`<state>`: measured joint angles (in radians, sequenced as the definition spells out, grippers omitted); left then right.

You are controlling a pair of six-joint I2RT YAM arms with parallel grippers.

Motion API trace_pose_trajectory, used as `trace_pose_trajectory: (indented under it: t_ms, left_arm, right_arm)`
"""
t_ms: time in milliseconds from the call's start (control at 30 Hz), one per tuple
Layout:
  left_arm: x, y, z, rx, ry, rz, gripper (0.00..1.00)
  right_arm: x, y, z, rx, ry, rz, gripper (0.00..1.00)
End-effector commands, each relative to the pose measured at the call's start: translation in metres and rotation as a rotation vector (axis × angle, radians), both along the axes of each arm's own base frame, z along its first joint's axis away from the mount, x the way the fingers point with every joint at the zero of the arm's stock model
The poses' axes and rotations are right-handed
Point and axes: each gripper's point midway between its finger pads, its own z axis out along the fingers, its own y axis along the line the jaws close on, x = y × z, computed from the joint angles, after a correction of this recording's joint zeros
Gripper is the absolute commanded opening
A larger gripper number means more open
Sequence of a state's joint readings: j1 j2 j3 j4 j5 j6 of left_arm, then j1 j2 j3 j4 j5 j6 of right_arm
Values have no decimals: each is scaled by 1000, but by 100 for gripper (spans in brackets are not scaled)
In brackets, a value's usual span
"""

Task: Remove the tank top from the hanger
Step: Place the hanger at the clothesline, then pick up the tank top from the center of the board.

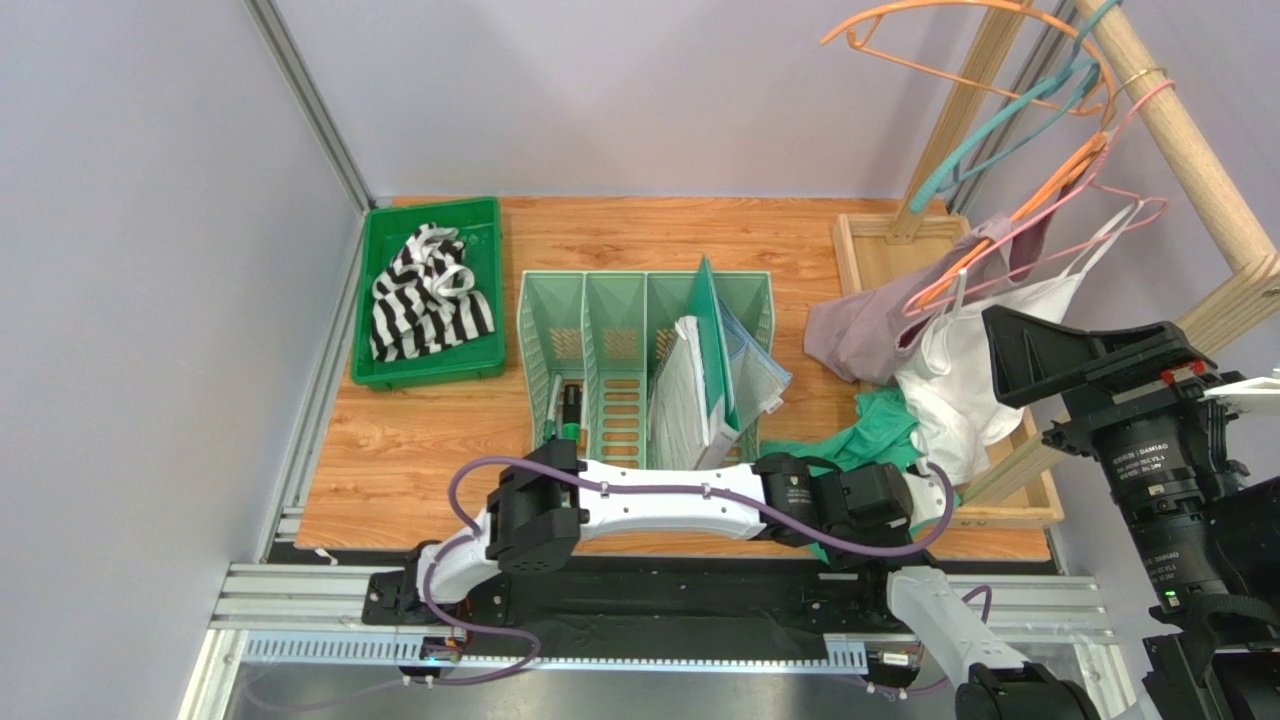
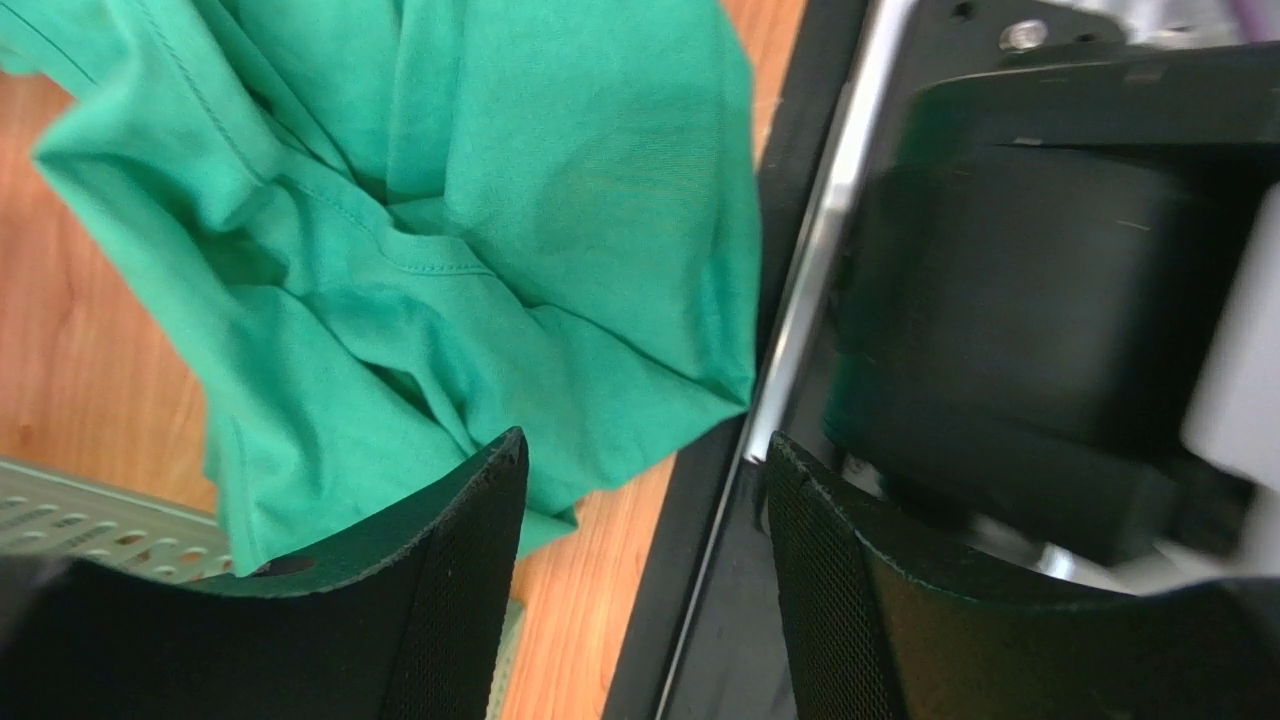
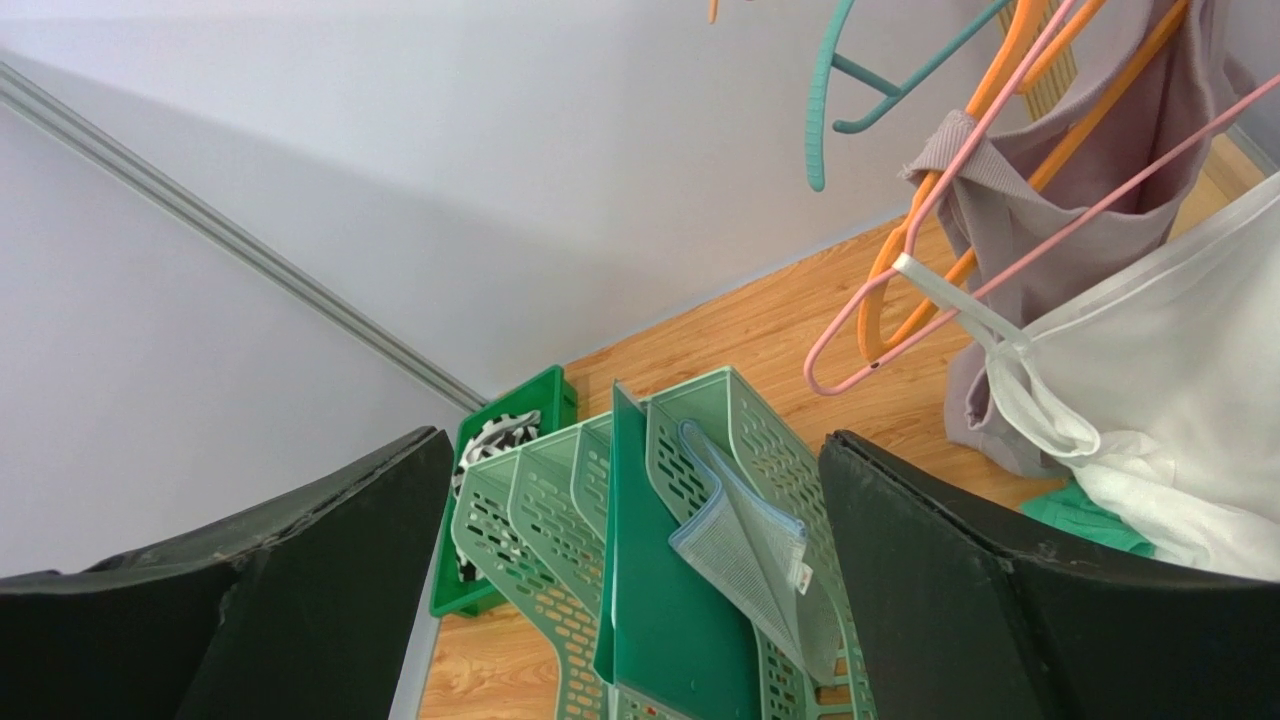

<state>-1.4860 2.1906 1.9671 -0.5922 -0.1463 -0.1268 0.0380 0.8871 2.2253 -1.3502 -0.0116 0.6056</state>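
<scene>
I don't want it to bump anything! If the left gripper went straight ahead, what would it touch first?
Most likely the crumpled green cloth, just beyond the open left gripper, though depth is hard to judge.

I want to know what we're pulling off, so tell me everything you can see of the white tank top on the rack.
The white tank top is thin, slightly sheer-looking fabric with narrow straps. It hangs by both straps from the pink hanger on the wooden rack at the table's right side, bunched and drooping, not flat. It presses against the mauve garment beside it, and its lower folds appear to rest against the green garment.
</scene>
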Motion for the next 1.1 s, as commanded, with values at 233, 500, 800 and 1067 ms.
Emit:
trace_pose_trajectory:
  t_ms: [233,500,800,1067]
  left_arm:
    - [25,-30,-50,22,-83,109,74]
    - [47,-22,-95,97,-70,105,65]
    - [39,-13,-81,110,-19,62,2]
    - [35,6,94,-159,-77,38,0]
  right_arm:
    - [-20,8,-74,-6,310,57,100]
    - [-21,3,-67,-17,287,45,100]
    - [-19,-4,-65,-15,282,8,100]
    - [-29,-15,-50,30,212,-60,100]
